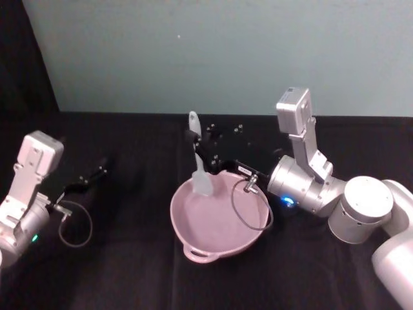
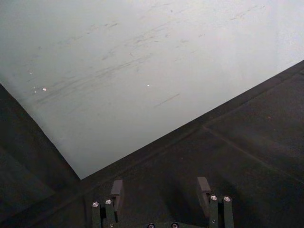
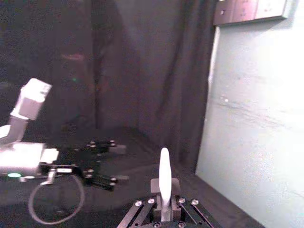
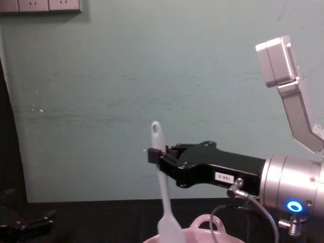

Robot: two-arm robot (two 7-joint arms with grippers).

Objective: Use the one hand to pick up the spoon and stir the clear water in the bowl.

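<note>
Stirring is underway: right hand [image 4: 154, 152] pinches the spoon [image 4: 163, 197] upright in the bowl [image 1: 188, 244], next needing small circles; left hand [image 2: 159, 187] idles spread.

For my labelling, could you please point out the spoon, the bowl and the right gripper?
spoon [image 1: 202, 183]: head view, its pale head.
bowl [image 1: 213, 225]: head view, bare inner wall.
right gripper [image 4: 156, 154]: chest view, between its fingertips.

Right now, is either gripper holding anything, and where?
The right gripper holds the spoon by its upper handle, below the holed tip. The left gripper, parked at left, holds nothing.
</note>
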